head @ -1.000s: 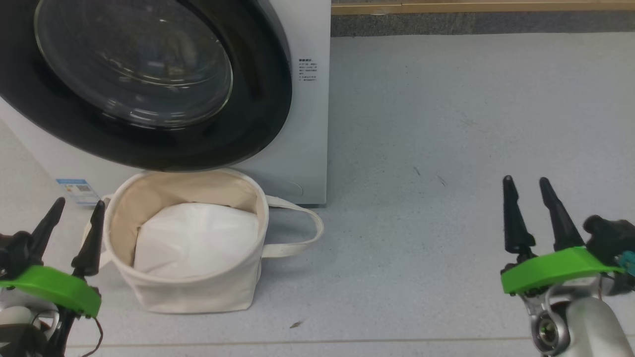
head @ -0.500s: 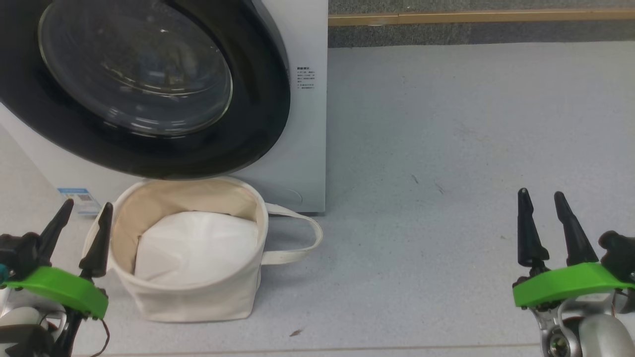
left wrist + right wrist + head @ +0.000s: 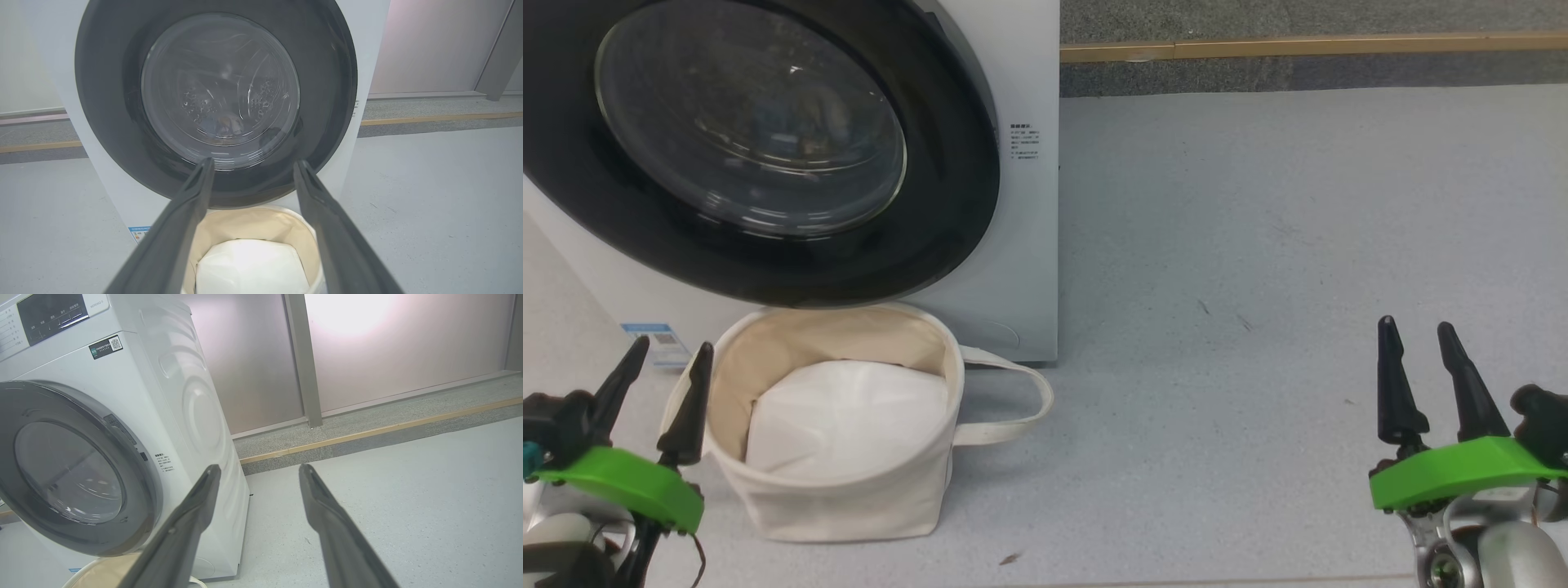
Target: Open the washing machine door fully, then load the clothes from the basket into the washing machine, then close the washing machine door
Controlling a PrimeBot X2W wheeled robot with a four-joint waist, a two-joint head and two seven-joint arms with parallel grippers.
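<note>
The washing machine door (image 3: 760, 147), black-rimmed with a glass bowl, lies shut against the white washing machine (image 3: 1029, 245). Through the glass of the door (image 3: 216, 85) a dim patch of bluish and brown clothes (image 3: 224, 124) shows low in the drum. The cream basket (image 3: 849, 506) stands on the floor just below the door and holds plain white padding (image 3: 849, 416). My left gripper (image 3: 674, 347) is open and empty beside the basket's left rim; its fingers (image 3: 188, 212) frame the door's lower edge. My right gripper (image 3: 1414, 325) is open over bare floor far to the right, also seen as my right gripper (image 3: 260, 467) pointing past the washer's side (image 3: 184, 396).
One basket handle (image 3: 1021, 400) loops out to the right on the grey floor (image 3: 1258, 245). A wooden strip (image 3: 1307, 45) and a raised kerb run along the back. A small blue sticker (image 3: 654, 339) sits low on the washer's front.
The whole head picture has slid down a little, so the camera moved. Both grippers stay open and keep about the same places beside the basket and over the floor.
</note>
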